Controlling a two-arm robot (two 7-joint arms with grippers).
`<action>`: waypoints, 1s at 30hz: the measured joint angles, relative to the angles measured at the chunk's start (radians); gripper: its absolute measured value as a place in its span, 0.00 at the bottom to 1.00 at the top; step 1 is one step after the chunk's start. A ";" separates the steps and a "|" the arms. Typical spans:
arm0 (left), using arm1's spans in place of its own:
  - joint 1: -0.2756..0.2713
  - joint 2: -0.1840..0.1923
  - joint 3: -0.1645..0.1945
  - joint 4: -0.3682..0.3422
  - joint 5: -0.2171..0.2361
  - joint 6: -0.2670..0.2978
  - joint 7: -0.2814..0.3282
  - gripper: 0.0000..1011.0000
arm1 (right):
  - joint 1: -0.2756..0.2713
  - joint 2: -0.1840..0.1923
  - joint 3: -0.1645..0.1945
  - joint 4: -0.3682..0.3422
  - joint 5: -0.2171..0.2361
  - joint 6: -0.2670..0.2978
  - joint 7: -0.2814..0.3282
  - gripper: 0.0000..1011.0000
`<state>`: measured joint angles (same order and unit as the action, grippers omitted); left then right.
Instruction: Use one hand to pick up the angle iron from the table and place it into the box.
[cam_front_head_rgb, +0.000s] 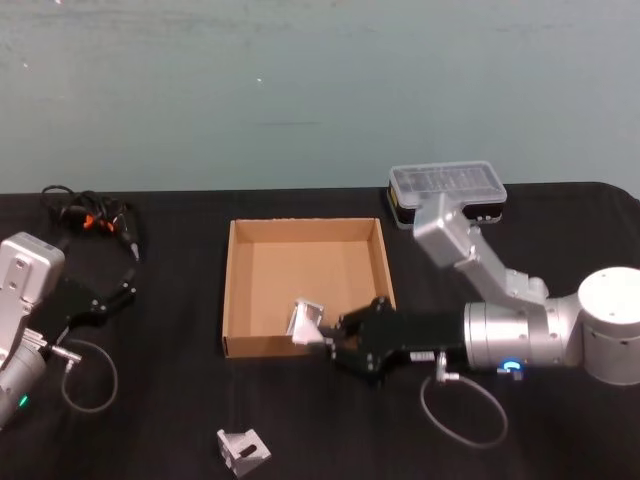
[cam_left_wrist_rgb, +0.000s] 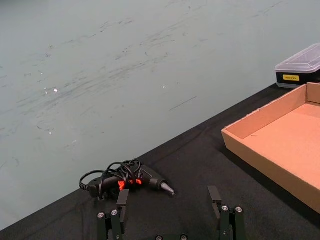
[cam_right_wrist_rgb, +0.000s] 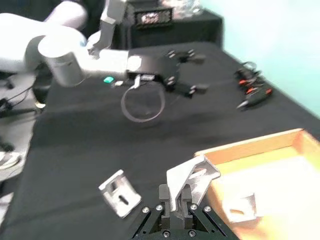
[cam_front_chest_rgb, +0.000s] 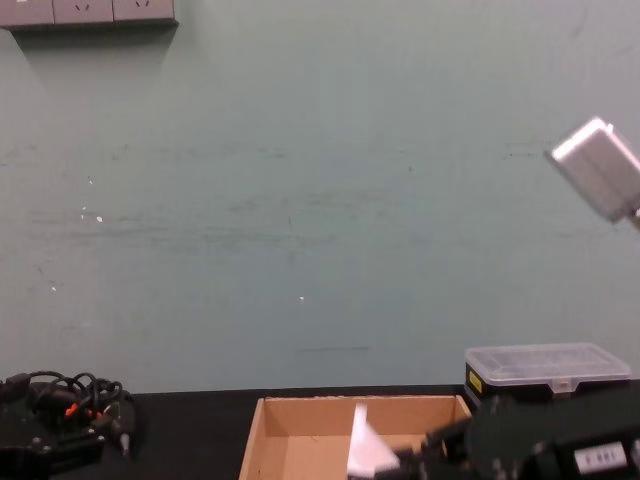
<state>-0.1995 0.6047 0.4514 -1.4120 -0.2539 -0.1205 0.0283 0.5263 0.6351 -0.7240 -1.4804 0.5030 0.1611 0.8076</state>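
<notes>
My right gripper (cam_front_head_rgb: 327, 337) is shut on a silver angle iron (cam_front_head_rgb: 305, 321) and holds it just above the front wall of the brown cardboard box (cam_front_head_rgb: 238, 290), slightly inside. The right wrist view has the held angle iron (cam_right_wrist_rgb: 192, 176) between the fingers over the near corner of the box (cam_right_wrist_rgb: 260, 145). A pale metal piece (cam_right_wrist_rgb: 240, 207) lies on the box floor. A second angle iron (cam_front_head_rgb: 244, 450) lies on the black table (cam_front_head_rgb: 170, 420) in front of the box. My left gripper (cam_left_wrist_rgb: 168, 192) rests open and empty at the far left.
A black case with a clear lid (cam_front_head_rgb: 447, 190) stands behind the box to the right. A glue gun with a coiled cable (cam_front_head_rgb: 95, 218) lies at the back left. The right arm's cable loop (cam_front_head_rgb: 462, 410) hangs over the table.
</notes>
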 joint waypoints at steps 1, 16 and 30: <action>0.000 0.000 0.000 0.000 0.000 0.000 0.000 0.99 | 0.000 -0.003 0.011 0.002 0.004 -0.003 -0.013 0.14; 0.000 0.000 0.000 0.000 0.000 0.000 0.000 0.99 | 0.124 -0.131 0.072 0.210 0.024 0.055 -0.112 0.14; 0.000 0.000 0.000 0.000 0.000 0.000 0.000 0.99 | 0.353 -0.306 0.023 0.579 -0.015 0.143 -0.055 0.14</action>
<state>-0.1995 0.6047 0.4515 -1.4120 -0.2538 -0.1205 0.0282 0.8793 0.3290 -0.7012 -0.9009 0.4881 0.3036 0.7525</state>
